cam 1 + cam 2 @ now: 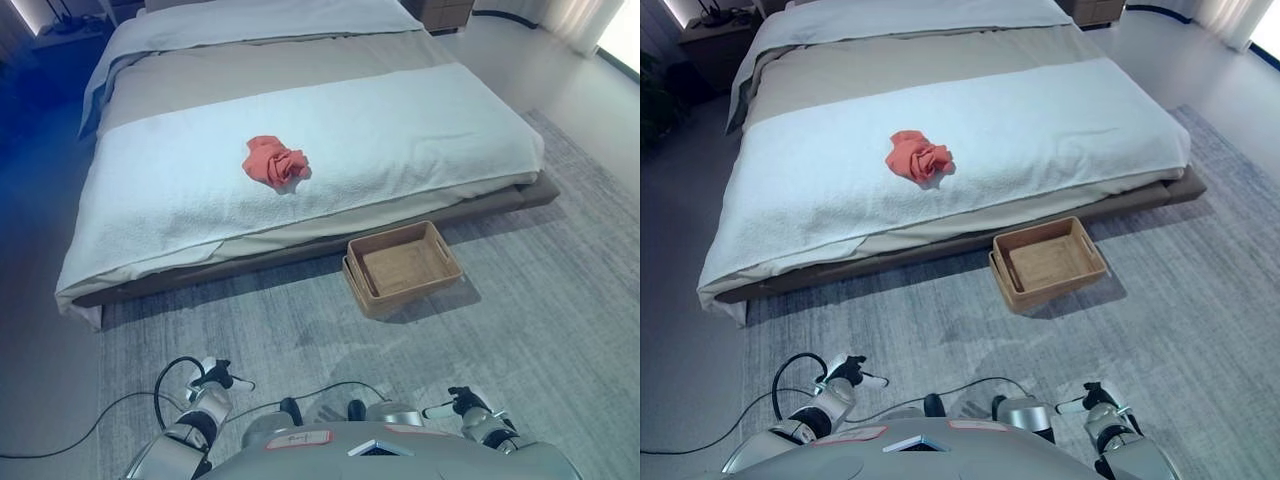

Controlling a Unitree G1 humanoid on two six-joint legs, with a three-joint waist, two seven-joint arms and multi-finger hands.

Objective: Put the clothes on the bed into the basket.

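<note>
A crumpled red cloth (275,162) lies near the middle of the white blanket on the bed (420,120); it also shows in the right eye view (919,156). An empty woven basket (392,233) stands on the grey rug right against the bed's near edge, to the right of the cloth. My left hand (215,380) hangs low at the bottom left and my right hand (465,405) at the bottom right. Both are far from the bed, with relaxed fingers that hold nothing.
The low bed spans most of the view, with a grey rug (540,300) between me and it. A wooden nightstand (445,12) stands at the far right of the bed head, and another (715,35) at the far left.
</note>
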